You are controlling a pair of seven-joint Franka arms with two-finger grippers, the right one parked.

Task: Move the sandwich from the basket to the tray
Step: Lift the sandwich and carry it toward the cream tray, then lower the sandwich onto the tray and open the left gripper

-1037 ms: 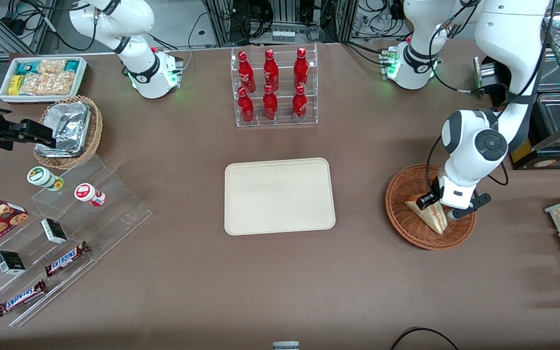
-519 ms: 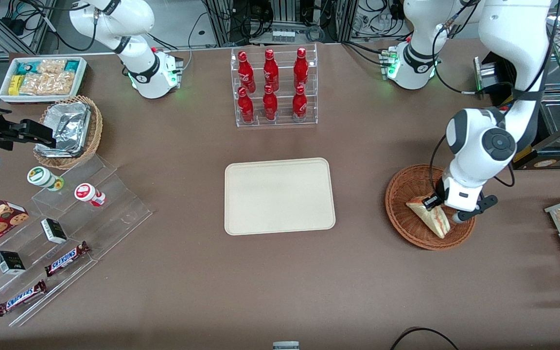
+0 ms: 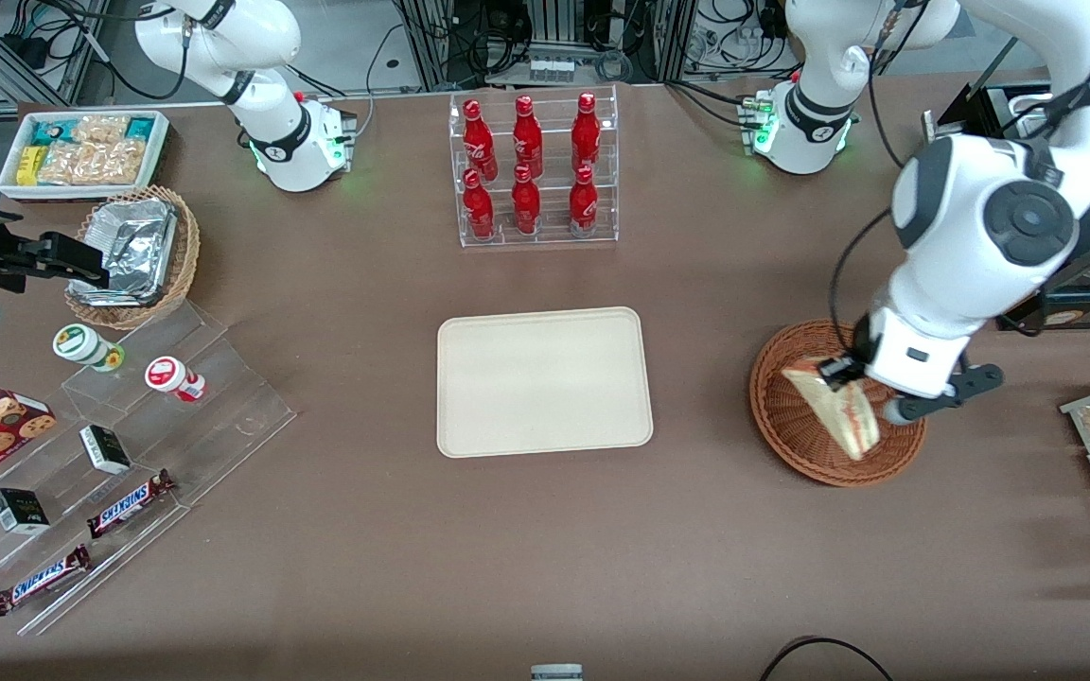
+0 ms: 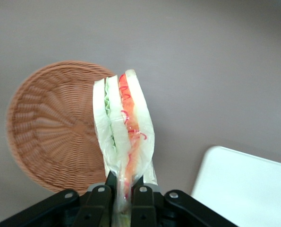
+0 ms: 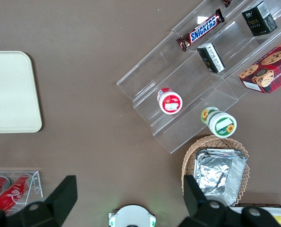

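tool (image 4: 123, 191) clamped on the sandwich (image 4: 123, 137), fingers (image 4: 141, 195) pinching the wrap at one end of the wedge, both pads tight against it

in the front view the tool (image 3: 843, 374) hangs over the basket (image 3: 796, 435), with the sandwich (image 3: 838, 411) dangling from it, tilted, free tip pointing about 5 o'clock. Wrist view shows the wedge edge-on, red and green layers visible, basket (image 4: 50, 123) underneath it and looking bare inside

judgement: sandwich looks lifted off the wicker, but I can't confirm the low tip is fully above the rim from the front view

tray (image 3: 543, 381) sits at roughly 9 o'clock from the basket, well apart, nothing on it. Its corner (image 4: 244, 189) shows in the wrist view too

progress: grasp done, lift under way or done. Left: carry across bare worktop (image 3: 696, 520) to the tray, lower, release. Path between basket and tray has nothing in it; bottle rack (image 3: 534, 170) is at about 12 o'clock from the tray, out of the way

risk guess: grip is on film plus a thin end of bread, so the wedge may swing or slip in transit

hard to see:
- how much bread vs just wrap is between the fingers, the contact is cut off at the wrist frame edge
- basket part under the arm is covered in the front view
- sandwich's lower tip overlaps the basket weave, so the gap is unreadable
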